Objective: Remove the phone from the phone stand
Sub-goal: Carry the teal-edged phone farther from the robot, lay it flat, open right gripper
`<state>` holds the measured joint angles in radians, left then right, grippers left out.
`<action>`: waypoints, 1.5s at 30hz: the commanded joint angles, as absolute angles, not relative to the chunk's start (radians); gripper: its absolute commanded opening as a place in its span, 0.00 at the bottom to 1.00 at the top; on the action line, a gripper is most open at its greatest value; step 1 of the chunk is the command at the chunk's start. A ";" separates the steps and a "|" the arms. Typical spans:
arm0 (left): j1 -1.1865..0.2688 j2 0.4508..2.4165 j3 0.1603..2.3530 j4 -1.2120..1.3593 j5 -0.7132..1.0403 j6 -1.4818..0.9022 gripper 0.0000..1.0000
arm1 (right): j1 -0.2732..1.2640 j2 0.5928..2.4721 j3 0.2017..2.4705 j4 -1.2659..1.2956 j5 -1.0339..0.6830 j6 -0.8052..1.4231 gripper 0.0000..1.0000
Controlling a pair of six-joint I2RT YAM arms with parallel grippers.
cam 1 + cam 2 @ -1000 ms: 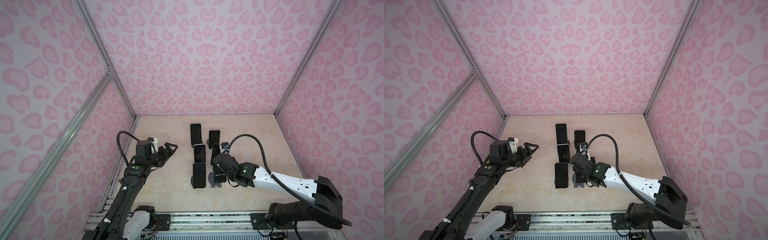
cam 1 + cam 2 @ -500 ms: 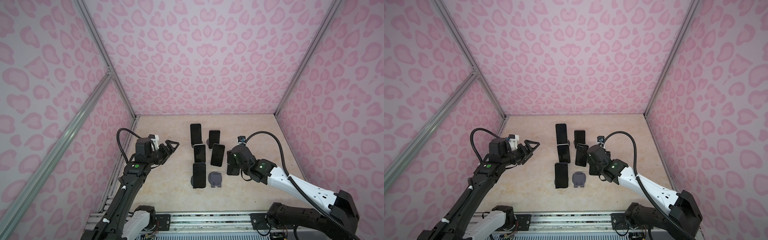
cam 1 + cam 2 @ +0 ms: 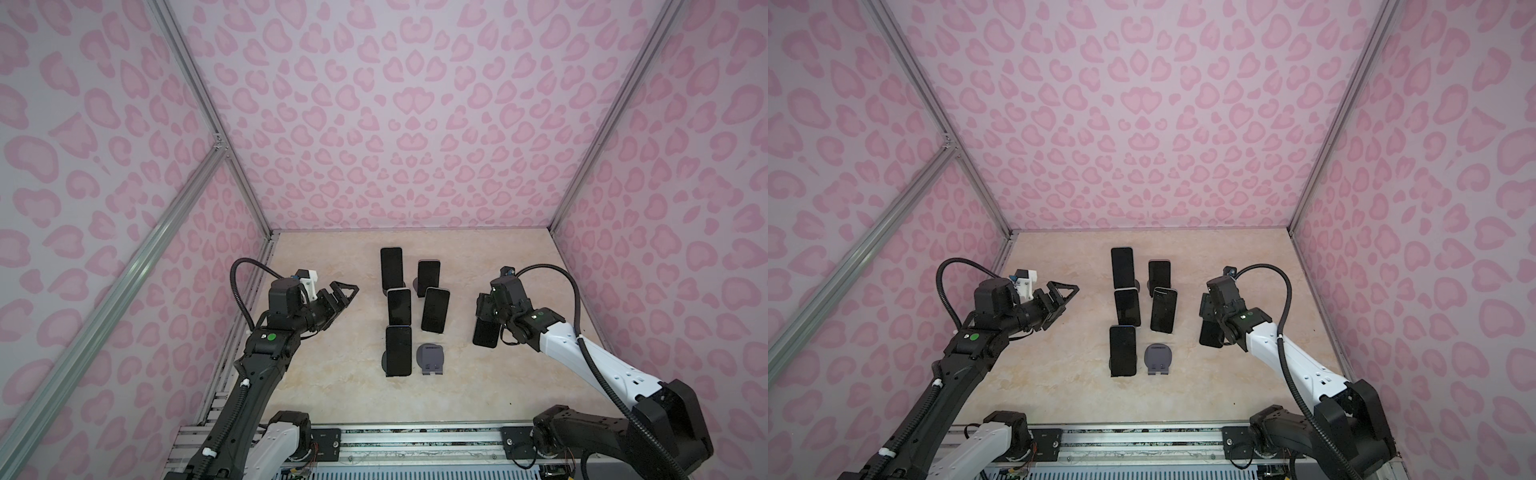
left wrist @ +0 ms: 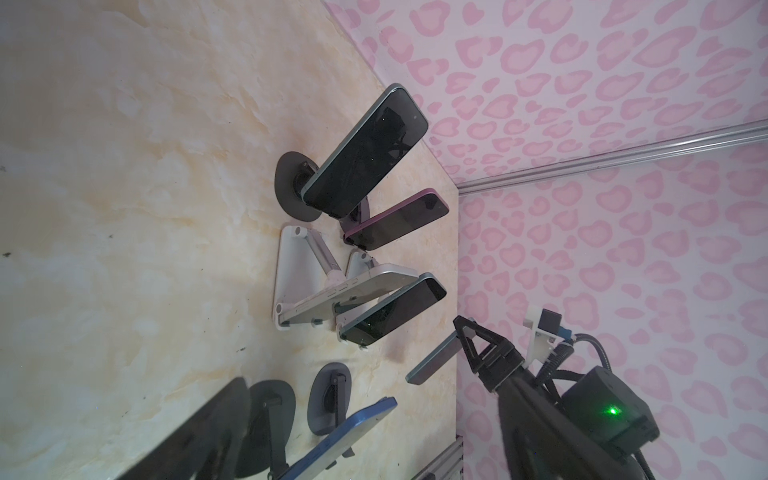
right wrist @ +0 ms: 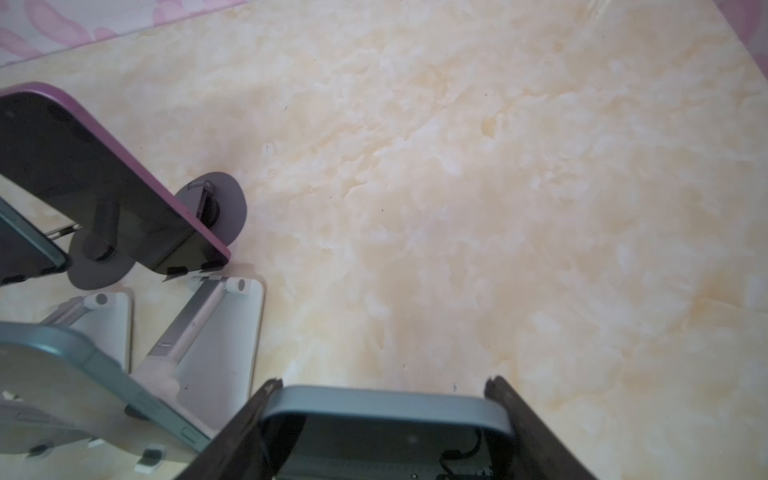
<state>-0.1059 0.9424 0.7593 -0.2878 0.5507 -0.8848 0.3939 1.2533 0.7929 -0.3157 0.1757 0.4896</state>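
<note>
My right gripper (image 3: pixel 484 313) (image 3: pixel 1209 315) is shut on a dark phone (image 3: pixel 485 334) (image 3: pixel 1210 336) with a grey-blue frame. It holds the phone above the floor, right of the stands. In the right wrist view the phone's edge (image 5: pixel 386 405) sits between both fingers. The left wrist view shows this phone (image 4: pixel 432 359) in the air, apart from everything. The grey phone stand (image 3: pixel 431 358) (image 3: pixel 1158 359) stands bare at the front of the right row. My left gripper (image 3: pixel 345 291) (image 3: pixel 1065 293) hangs open and empty, left of the phones.
Several other phones rest on stands in two rows at mid floor, such as the front left one (image 3: pixel 398 350) and the back left one (image 3: pixel 391 268). Pink patterned walls enclose the marble floor (image 3: pixel 332 332). A rail (image 3: pixel 415 436) runs along the front edge.
My right gripper has lifted the phone off the front right stand and carried it to the right, leaving that stand bare. The left arm has hardly moved.
</note>
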 commanded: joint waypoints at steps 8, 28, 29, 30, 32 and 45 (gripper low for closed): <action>-0.105 0.970 0.755 -0.259 0.568 -0.851 0.96 | 0.293 1.481 0.887 -0.190 0.006 0.386 0.64; -0.105 1.066 0.786 -0.229 0.587 -0.859 0.96 | 0.216 1.993 1.340 -0.362 -0.034 0.268 0.64; -0.106 1.072 0.788 -0.229 0.585 -0.862 0.96 | 0.215 2.007 1.354 -0.374 -0.040 0.273 0.64; -0.105 1.079 0.791 -0.227 0.585 -0.864 0.96 | 0.215 2.017 1.362 -0.369 -0.042 0.275 0.64; -0.105 1.090 0.796 -0.223 0.581 -0.868 0.96 | 0.213 2.038 1.386 -0.375 -0.036 0.276 0.64; -0.106 1.187 0.916 -0.215 0.589 -0.900 0.96 | 0.187 2.184 1.586 -0.491 -0.089 0.262 0.67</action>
<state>-0.1066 1.1767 0.8902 -0.2516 0.5789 -0.8898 0.1913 2.1647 1.5753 -0.4530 -0.0601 0.2691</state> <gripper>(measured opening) 0.960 0.718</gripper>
